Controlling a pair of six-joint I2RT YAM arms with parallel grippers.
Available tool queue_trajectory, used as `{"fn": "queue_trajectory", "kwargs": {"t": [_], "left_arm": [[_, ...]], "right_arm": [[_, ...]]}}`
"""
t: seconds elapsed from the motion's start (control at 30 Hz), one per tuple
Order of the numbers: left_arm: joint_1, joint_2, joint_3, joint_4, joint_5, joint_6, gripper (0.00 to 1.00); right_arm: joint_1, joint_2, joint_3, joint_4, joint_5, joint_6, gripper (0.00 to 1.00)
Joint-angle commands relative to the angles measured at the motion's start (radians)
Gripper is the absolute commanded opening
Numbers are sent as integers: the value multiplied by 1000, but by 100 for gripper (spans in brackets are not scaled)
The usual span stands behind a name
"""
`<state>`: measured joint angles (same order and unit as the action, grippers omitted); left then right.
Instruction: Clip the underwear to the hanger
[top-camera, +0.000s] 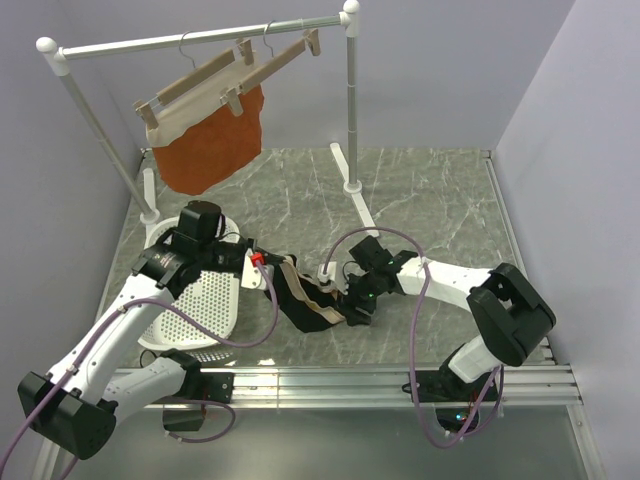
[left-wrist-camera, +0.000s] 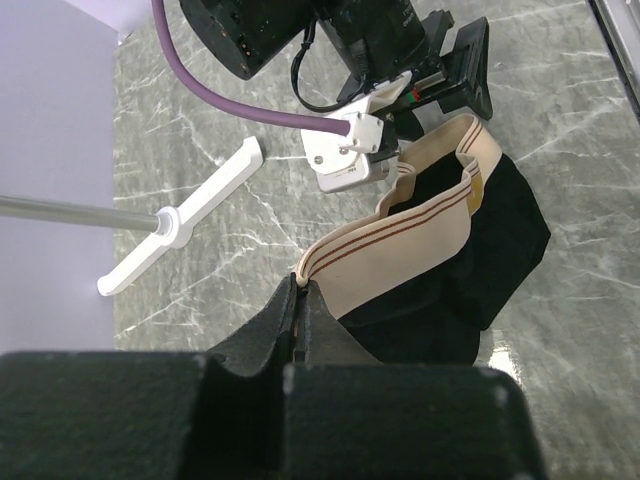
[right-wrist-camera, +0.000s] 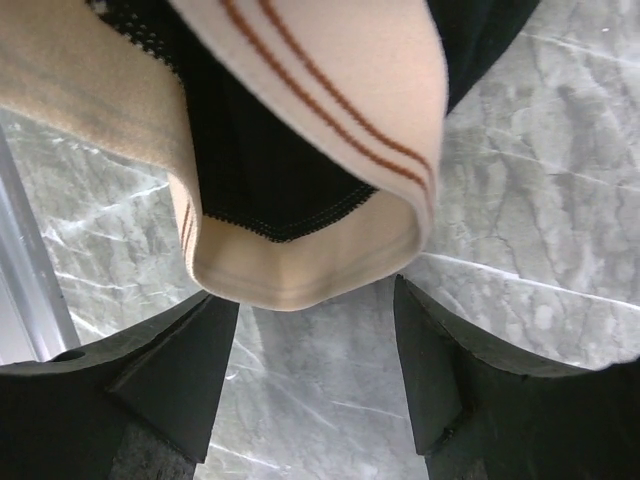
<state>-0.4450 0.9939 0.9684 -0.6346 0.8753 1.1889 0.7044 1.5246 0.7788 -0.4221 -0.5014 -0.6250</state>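
The underwear (top-camera: 306, 301), black with a tan waistband, hangs just above the table centre. My left gripper (top-camera: 284, 272) is shut on one end of the waistband; the left wrist view shows the pinch (left-wrist-camera: 298, 287) and the band (left-wrist-camera: 400, 245) stretching away. My right gripper (top-camera: 347, 300) is open at the other end; in the right wrist view (right-wrist-camera: 315, 345) the folded waistband (right-wrist-camera: 300, 270) sits just ahead of the jaws, between them and untouched. The bare wooden hanger (top-camera: 283, 57) hangs on the rail at the back.
A twin hanger with a rust-orange garment (top-camera: 210, 145) hangs on the white rack (top-camera: 352, 100), whose feet rest on the table (left-wrist-camera: 190, 215). A white perforated basket (top-camera: 200, 310) lies under my left arm. Grey walls close both sides.
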Motion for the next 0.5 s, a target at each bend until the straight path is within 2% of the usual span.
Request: {"fn": "queue_trajectory", "kwargs": {"t": [0.0, 0.2, 0.47], "left_arm": [[11, -11, -7, 33, 51, -17, 0], [17, -15, -16, 27, 62, 3, 0], [28, -5, -19, 44, 68, -6, 0]], "right_arm": [[9, -23, 23, 36, 18, 11, 71], [10, -64, -1, 62, 27, 1, 72], [33, 17, 83, 0, 49, -13, 71]]}}
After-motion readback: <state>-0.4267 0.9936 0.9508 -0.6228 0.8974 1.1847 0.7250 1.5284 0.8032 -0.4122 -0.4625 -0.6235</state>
